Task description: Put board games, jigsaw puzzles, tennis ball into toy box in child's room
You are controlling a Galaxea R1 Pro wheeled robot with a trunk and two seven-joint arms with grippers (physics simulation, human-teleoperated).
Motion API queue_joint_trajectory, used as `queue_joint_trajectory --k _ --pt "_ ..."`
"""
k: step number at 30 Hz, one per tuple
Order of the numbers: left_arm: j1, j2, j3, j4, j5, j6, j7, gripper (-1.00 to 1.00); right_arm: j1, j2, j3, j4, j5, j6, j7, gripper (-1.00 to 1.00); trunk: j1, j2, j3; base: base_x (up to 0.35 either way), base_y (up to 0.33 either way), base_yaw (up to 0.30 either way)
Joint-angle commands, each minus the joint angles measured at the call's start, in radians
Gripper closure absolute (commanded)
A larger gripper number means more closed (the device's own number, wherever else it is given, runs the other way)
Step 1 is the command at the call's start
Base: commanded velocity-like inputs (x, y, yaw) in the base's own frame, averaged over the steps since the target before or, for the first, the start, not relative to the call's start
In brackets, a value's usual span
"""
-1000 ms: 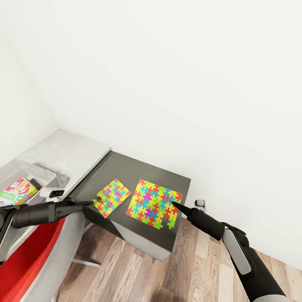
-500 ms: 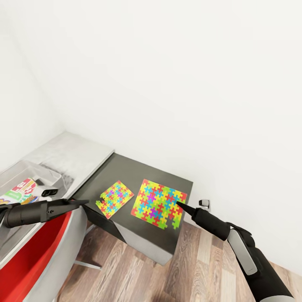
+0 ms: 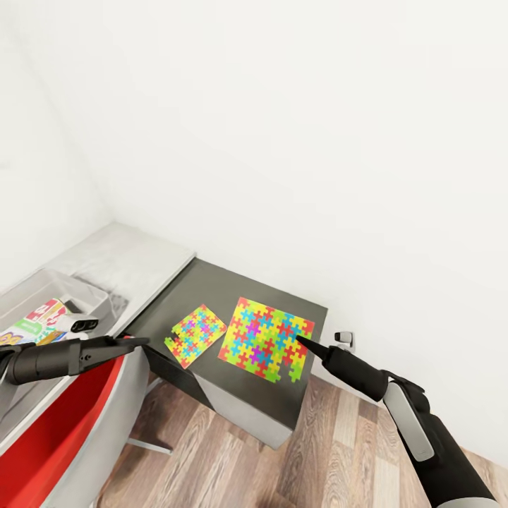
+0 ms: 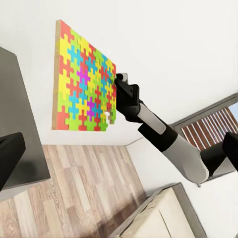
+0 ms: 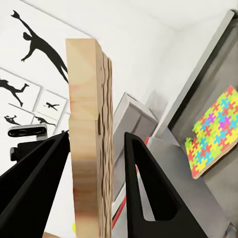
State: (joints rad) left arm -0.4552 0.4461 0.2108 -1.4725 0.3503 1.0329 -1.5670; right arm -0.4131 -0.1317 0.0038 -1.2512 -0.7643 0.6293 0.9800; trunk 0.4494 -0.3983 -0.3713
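Head view, right gripper (image 3: pixel 302 341): seen at the near right edge of the larger jigsaw puzzle (image 3: pixel 267 338); in the right wrist view the puzzle's wooden edge (image 5: pixel 89 144) stands between the two fingers, which hold it.
Left gripper (image 3: pixel 138 343): held left of the smaller jigsaw puzzle (image 3: pixel 195 334), apart from it; whether its fingers are open or closed cannot be told.
Puzzles: the smaller lies flat on the lower dark section of the table (image 3: pixel 226 289); the larger is held up in the air by the right gripper.
Toy box (image 3: pixel 42 296): at far left, a board game (image 3: pixel 32 323) inside.
Change: over the last second the left gripper has been drawn back from the smaller puzzle; the right has stayed at its edge.
Meaning: the larger puzzle is judged already picked up.
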Motion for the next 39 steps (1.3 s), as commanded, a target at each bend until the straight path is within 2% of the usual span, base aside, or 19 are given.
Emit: queue_joint_trajectory --k 1,21,31,33,35,36,39 --pt "-0.001 0.0 0.0 0.0 -0.001 0.01 -0.004 -1.0 0.0 0.0 0.001 -0.001 -0.006 0.005 0.001 1.0 0.001 -0.002 -0.001 0.0 0.0 0.082" --pt "0.002 0.0 0.0 0.0 -0.001 0.012 -0.004 -1.0 0.0 0.007 0.004 -0.02 -0.004 0.004 -0.001 1.0 0.001 -0.002 0.028 0.0 0.0 0.137" --pt "0.02 0.0 0.009 0.0 0.0 0.012 -0.004 -1.0 0.0 0.013 0.005 -0.021 -0.004 0.005 -0.003 1.0 0.001 -0.002 0.043 0.0 0.0 0.162" --pt "0.025 0.001 0.011 0.0 0.012 0.011 -0.004 -1.0 0.0 0.013 0.005 -0.023 -0.004 0.004 -0.002 1.0 0.001 -0.002 0.046 0.0 0.0 0.168" --pt "0.028 0.002 0.012 0.0 0.033 0.01 -0.004 -1.0 0.0 0.013 0.005 -0.028 -0.004 0.005 -0.002 1.0 0.001 -0.002 0.049 0.0 0.0 0.169" --pt "0.031 0.002 0.013 0.0 0.057 0.008 -0.004 -1.0 0.0 0.013 0.006 -0.032 -0.004 0.005 -0.003 1.0 0.001 -0.002 0.051 0.0 0.0 0.169" --pt "0.039 0.003 0.015 0.0 0.08 0.007 -0.004 -1.0 0.0 0.013 0.007 -0.035 -0.004 0.004 -0.004 1.0 0.001 -0.002 0.055 0.0 0.0 0.169"
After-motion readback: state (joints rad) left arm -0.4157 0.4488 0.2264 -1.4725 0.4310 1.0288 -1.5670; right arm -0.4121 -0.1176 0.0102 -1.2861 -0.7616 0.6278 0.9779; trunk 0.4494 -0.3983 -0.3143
